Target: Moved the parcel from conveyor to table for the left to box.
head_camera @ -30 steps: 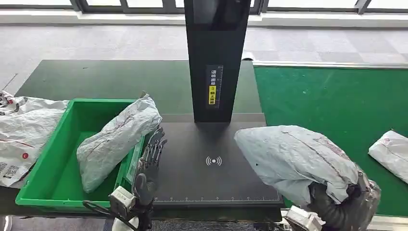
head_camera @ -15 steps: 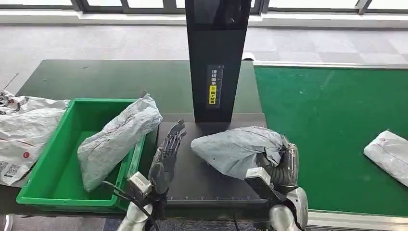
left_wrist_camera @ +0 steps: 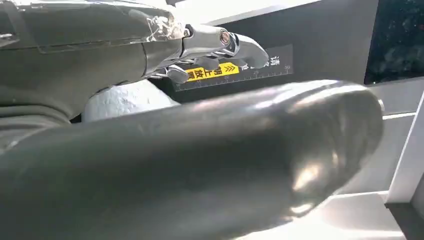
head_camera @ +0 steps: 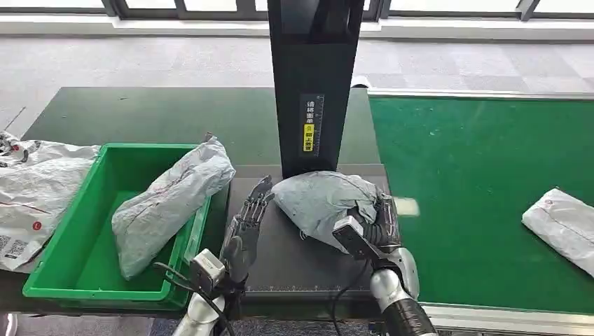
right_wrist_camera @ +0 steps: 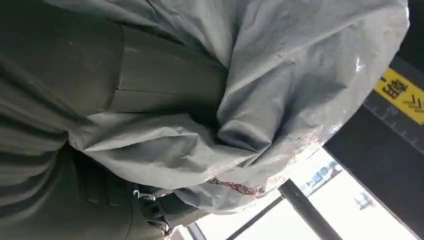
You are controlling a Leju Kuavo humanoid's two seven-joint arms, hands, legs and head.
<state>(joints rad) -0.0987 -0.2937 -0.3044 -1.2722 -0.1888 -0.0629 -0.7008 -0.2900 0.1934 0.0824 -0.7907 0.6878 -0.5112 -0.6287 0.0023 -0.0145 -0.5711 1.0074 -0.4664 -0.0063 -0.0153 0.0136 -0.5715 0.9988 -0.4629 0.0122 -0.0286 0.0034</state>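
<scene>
A grey plastic parcel (head_camera: 319, 201) lies on the black table (head_camera: 294, 269) in front of the black column, and my right hand (head_camera: 378, 222) grips its right end. The right wrist view has the crumpled grey parcel (right_wrist_camera: 260, 90) pressed against the grey thumb (right_wrist_camera: 125, 85). My left hand (head_camera: 245, 222) stands edge-up with straight, spread fingers just left of the parcel, holding nothing. Its thumb (left_wrist_camera: 200, 165) and fingers (left_wrist_camera: 215, 42) appear close up in the left wrist view, with a bit of the parcel (left_wrist_camera: 125, 100) behind them.
A green bin (head_camera: 77, 259) at the left holds another grey parcel (head_camera: 168, 199) leaning on its right wall. White bags (head_camera: 31, 196) lie left of the bin. One more parcel (head_camera: 560, 224) rests on the green conveyor (head_camera: 476, 182). The black column (head_camera: 314, 84) rises behind the table.
My right hand has carried the parcel leftward off the conveyor and onto the black table. The left hand has shifted slightly right, beside it. The far parcel on the conveyor has drifted left.
</scene>
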